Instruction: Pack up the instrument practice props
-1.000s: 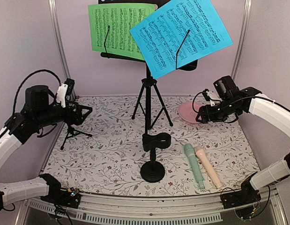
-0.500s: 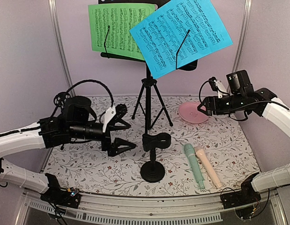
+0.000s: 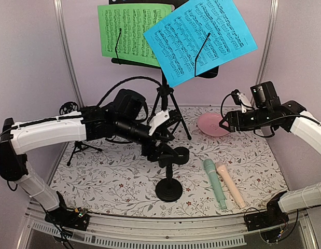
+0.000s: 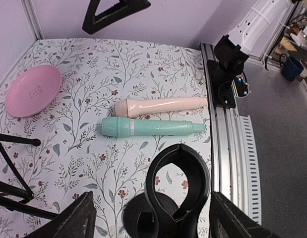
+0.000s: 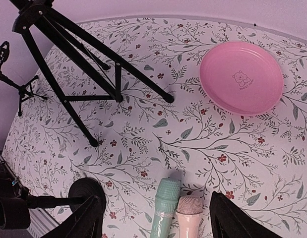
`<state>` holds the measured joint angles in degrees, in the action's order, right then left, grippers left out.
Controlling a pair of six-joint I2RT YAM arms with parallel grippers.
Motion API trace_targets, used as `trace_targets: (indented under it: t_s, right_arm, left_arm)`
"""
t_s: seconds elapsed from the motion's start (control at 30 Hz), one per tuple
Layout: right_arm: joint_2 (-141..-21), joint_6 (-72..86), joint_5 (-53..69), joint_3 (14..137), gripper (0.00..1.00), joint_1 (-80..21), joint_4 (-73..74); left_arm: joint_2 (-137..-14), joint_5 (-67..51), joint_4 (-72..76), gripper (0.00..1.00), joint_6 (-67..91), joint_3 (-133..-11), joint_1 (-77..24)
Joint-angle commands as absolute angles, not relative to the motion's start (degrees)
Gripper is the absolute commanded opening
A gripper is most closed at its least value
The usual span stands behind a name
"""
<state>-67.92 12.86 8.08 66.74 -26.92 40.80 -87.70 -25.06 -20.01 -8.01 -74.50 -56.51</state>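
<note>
Swung in from the left wall, the left gripper is set around the clip of the round-based mic stand, jaws apart, nothing gripped. The right gripper is held near the pink dish, jaws parted. The mint-green microphone, pale-pink microphone, sheet-music pages and music stand are left unpacked; packing is judged barely begun.

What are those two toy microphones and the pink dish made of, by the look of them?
The mint-green microphone: likely moulded plastic, smooth with a soft sheen. The pale-pink microphone: probably the same; its head looks finely textured. The pink dish: seems plastic, smooth, with a small bear outline on it.
</note>
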Motion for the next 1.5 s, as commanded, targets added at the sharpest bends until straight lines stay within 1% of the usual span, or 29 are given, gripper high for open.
trace_targets:
  t_s: [0.0, 0.2, 0.23, 0.33, 0.37, 0.43, 0.5, 0.57, 0.67, 0.8, 0.97, 1.1, 1.3, 1.4, 1.47]
  right_arm:
    - [-66.1, 13.7, 8.2, 65.8, 0.76, -26.6, 41.0]
    - [-65.3, 14.6, 8.5, 64.6, 0.76, -26.6, 40.6]
    - [-65.3, 14.7, 8.5, 64.5, 0.76, -26.6, 40.5]
    - [-65.4, 14.9, 8.7, 64.5, 0.76, -26.6, 40.3]
    - [-65.4, 15.0, 8.8, 64.5, 0.76, -26.7, 40.2]
    - [-65.5, 15.2, 8.9, 64.6, 0.76, -26.6, 40.1]
    - [-65.5, 15.3, 9.0, 64.7, 0.76, -26.6, 40.1]
    - [-65.3, 15.4, 8.9, 64.7, 0.76, -26.6, 40.1]
    - [-65.3, 15.4, 8.9, 64.8, 0.77, -26.6, 40.1]
    - [-65.2, 15.3, 8.7, 64.9, 0.77, -26.6, 40.3]
    - [-65.0, 15.3, 8.8, 64.5, 0.76, -26.6, 40.0]
    - [-65.4, 15.2, 9.3, 64.5, 0.77, -26.6, 39.6]
    - [-65.4, 15.5, 9.9, 64.3, 0.77, -26.6, 38.7]
    - [-65.3, 15.7, 10.4, 63.7, 0.77, -26.6, 37.9]
    - [-65.5, 15.9, 10.9, 63.3, 0.77, -26.6, 37.4]
  left_arm:
    - [-91.0, -26.7, -32.0, 0.79, -11.0, -80.2, -58.4]
    - [-92.8, -22.9, -39.3, 0.75, -11.2, -85.1, -60.2]
    - [-93.7, -21.9, -40.9, 0.74, -11.0, -86.4, -60.5]
    - [-96.8, -18.6, -44.8, 0.64, -11.3, -90.0, -61.1]
    - [-97.8, -17.6, -45.5, 0.62, -11.5, -90.9, -61.2]
    - [-99.0, -15.6, -46.6, 0.62, -12.0, -92.0, -61.6]
    - [-100.0, -14.2, -47.5, 0.64, -12.4, -93.2, -61.9]
    - [-100.5, -14.1, -48.5, 0.64, -12.7, -94.4, -62.0]
    - [-100.8, -13.7, -49.6, 0.56, -13.2, -95.3, -61.9]
    - [-100.0, -12.6, -49.8, 0.4, -12.7, -96.2, -62.0]
    - [-96.7, -8.0, -51.8, 0.36, -11.6, -98.0, -61.9]
    - [-93.3, -4.2, -54.4, 0.33, -10.7, -97.0, -60.8]
    - [-82.5, 1.0, -55.4, 0.29, -7.3, -88.9, -54.7]
    - [-76.1, 5.7, -56.3, 0.29, -5.3, -83.6, -49.9]
    - [-72.4, 7.6, -57.5, 0.31, -4.4, -81.0, -47.2]
